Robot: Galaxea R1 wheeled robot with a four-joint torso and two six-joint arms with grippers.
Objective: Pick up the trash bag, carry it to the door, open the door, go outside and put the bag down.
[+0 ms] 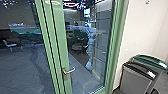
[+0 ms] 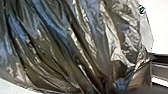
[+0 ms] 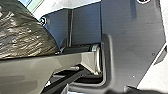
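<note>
Close before the left wrist is the bag (image 2: 75,45), its folds converging; the left gripper's grip state cannot be determined. The right wrist camera faces the robot's plate (image 3: 135,45) and bar (image 3: 37,68), with the bag alongside; the right gripper's state is likewise indeterminate. Ahead of both arms: green-framed glass door (image 1: 58,37), lever handle (image 1: 71,70). To their right: two bins (image 1: 136,78), white wall (image 1: 142,25). Behind glass: grey floor (image 1: 22,67).

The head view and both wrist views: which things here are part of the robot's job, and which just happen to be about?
Part of the job:
- dark trash bag
- green-framed glass door
- door handle

Just about:
- grey bin with dark top
- green-topped bin
</note>
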